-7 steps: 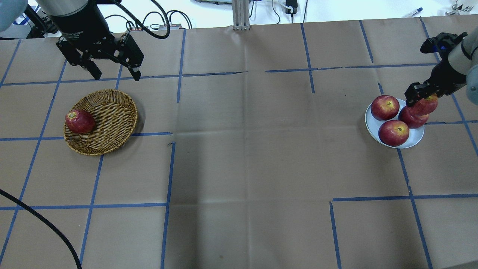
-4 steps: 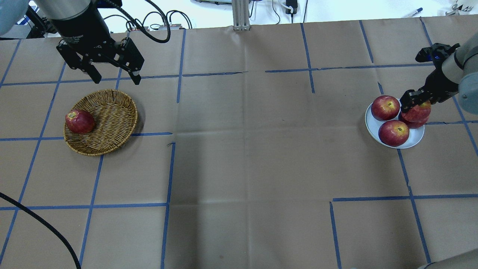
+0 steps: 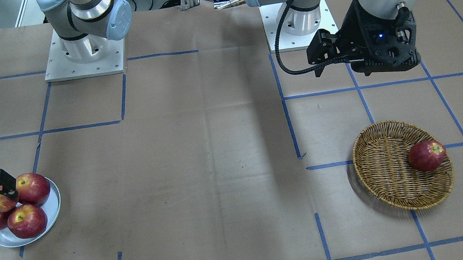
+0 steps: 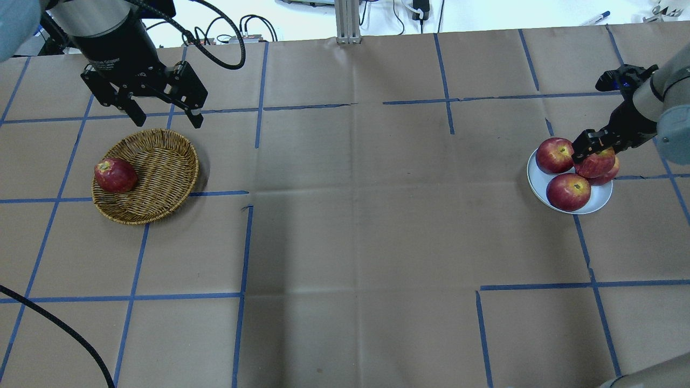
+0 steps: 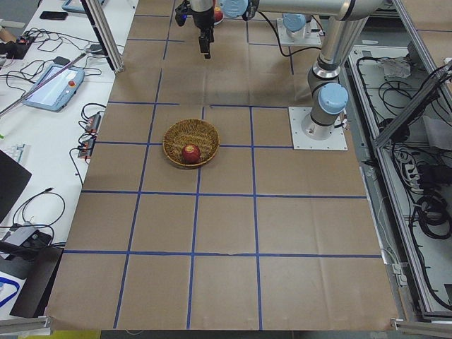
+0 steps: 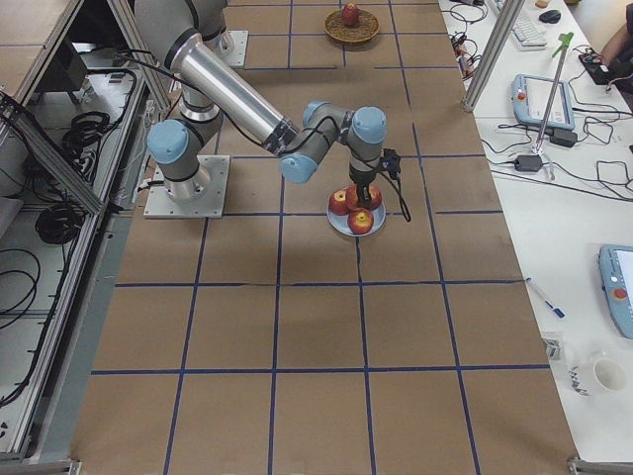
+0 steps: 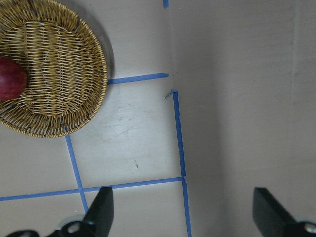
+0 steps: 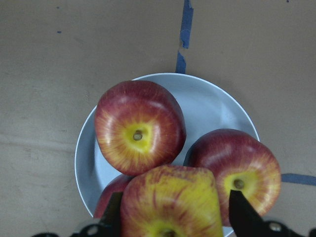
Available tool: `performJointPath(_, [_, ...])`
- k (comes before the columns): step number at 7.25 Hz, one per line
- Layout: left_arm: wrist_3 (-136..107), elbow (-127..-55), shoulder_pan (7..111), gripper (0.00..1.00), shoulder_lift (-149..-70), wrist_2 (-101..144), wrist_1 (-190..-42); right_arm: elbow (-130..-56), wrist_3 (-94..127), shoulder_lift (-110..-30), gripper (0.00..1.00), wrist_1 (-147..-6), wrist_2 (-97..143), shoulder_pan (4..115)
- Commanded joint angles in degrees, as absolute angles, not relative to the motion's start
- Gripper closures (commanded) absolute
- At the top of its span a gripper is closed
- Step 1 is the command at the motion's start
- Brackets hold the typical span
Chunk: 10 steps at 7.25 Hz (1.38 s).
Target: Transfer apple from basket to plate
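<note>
My right gripper [image 4: 592,152] is opening to let go of the apple [image 4: 597,164], red with large yellow patches, over the silver plate [image 4: 599,203]. In the right wrist view the apple [image 8: 170,202] sits between the two fingers [image 8: 242,212], just above three darker red apples on the plate [image 8: 212,103]. I cannot tell whether it touches them. The wicker basket [image 4: 161,172] stands at the left with one dark red apple [image 4: 115,175] at its edge. My left gripper [image 4: 167,119] is open and empty, above the table behind the basket.
The table is covered with brown paper marked with blue tape lines. The three apples fill most of the plate [image 3: 51,212]. The basket [image 3: 386,170] and plate stand far apart at opposite ends. A black cable [image 4: 64,323] crosses the near left corner.
My right gripper has moved a little lower with the apple, still over the apples on the plate. My left gripper has shifted only slightly.
</note>
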State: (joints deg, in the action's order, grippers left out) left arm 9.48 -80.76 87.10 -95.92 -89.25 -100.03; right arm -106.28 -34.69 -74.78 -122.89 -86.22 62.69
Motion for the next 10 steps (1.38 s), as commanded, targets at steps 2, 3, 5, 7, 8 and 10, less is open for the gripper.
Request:
performJointPath(2, [9.49, -80.68, 87.19, 0.01, -95.89, -89.3, -99.67, -102.68, -34.11, -76.37, 0.0, -121.57, -84.21, 63.1])
performJointPath(3, [9.49, -80.68, 87.19, 0.01, -95.89, -89.3, -99.67, -99.52, -34.01, -77.07, 0.0, -117.12, -84.11, 64.06])
performJointPath(5, [9.49, -80.77, 87.19, 0.01, -95.89, -89.3, -99.67, -92.14, -25.45, -80.75, 0.0, -104.74, -84.2, 68.35])
performJointPath(7, [9.49, -80.6, 87.19, 0.01, -95.89, -89.47, -99.58, -88.16, -11.85, -83.13, 0.0, -95.75, -85.08, 76.16])
performJointPath(8, [9.49, -80.94, 87.19, 0.01, -95.8, -89.56, -99.58, -88.33, -6.21, -84.45, 0.0, -94.06, -87.51, 80.46])
performJointPath(10, [9.49, -80.95, 87.19, 0.01, -95.8, -89.47, -99.58, -88.42, 3.9, -85.43, 0.0, -93.52, -89.3, 88.73])
